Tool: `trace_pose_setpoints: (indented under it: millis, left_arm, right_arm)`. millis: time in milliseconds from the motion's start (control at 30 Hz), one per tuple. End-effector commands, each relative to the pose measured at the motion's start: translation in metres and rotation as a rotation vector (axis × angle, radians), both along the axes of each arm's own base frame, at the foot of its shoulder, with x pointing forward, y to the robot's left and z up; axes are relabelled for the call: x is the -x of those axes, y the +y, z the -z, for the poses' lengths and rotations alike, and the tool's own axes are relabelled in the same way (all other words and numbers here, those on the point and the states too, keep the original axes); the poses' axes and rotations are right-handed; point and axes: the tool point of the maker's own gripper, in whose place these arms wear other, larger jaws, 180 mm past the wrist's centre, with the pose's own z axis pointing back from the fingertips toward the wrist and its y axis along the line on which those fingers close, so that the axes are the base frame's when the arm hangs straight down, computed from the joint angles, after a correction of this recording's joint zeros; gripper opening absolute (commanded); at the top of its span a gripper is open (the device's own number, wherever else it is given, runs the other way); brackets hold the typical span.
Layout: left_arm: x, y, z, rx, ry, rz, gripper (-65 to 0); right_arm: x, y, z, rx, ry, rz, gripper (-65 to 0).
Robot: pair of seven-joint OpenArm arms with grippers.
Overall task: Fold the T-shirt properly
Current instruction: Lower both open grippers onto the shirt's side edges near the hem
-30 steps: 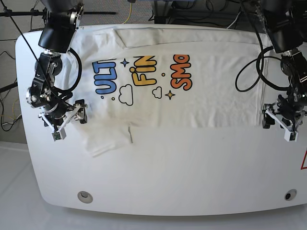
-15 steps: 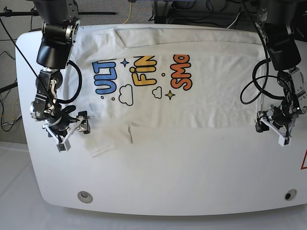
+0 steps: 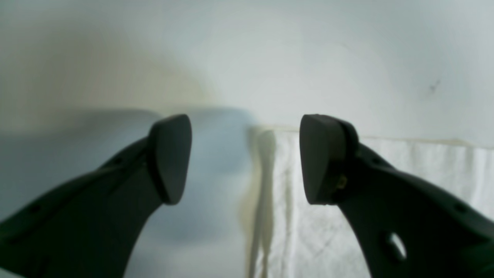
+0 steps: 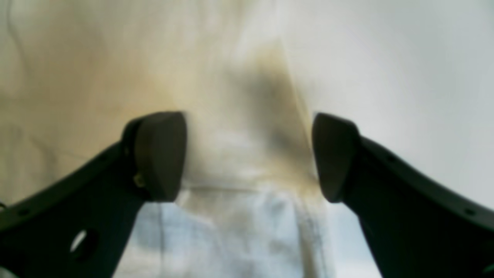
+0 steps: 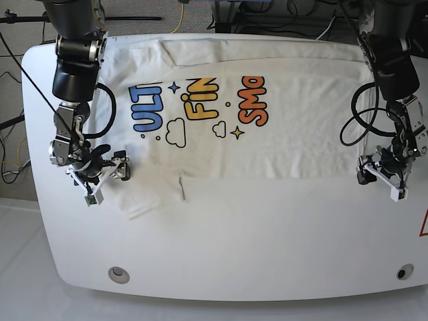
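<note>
White table [image 5: 234, 234] bears the T-shirt [image 5: 294, 114]; cables [image 5: 180, 17] behind.

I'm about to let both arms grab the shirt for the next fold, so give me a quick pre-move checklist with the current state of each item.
1. Left gripper open, nothing held: ok.
2. Right gripper open, nothing held: ok.
3. Left gripper lined up on the T-shirt edge: ok; the left wrist view shows the edge between the fingers.
4. Right gripper over cloth: ok; fabric fills the gap in the right wrist view.
5. Shirt flat near the right gripper: not ok; the sleeve is bunched.
6. Fingertips touching the cloth: cannot tell.
</note>
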Motion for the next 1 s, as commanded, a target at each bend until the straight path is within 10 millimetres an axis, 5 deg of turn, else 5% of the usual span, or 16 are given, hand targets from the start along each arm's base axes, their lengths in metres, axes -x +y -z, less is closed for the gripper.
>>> trace_pose_setpoints:
  millis: [0, 433, 967]
  left_arm:
    - [-0.013, 0.012, -0.023, -0.024, -0.073, -0.006, -23.0]
    - [-0.010, 0.005, -0.016, -0.022, -0.078, 0.005, -22.2]
    - [-0.005, 0.000, -0.008, -0.023, -0.038, 0.020, -23.1]
  right_arm:
    - [-0.016, -0.010, -0.015, -0.026, -0.042, 0.031, -16.8]
    - [-0.011, -0.020, -0.007, -0.051, -0.010, 0.083, -16.6]
    - [-0.005, -0.009, 0.000, -0.044, -0.004, 0.042, -16.2]
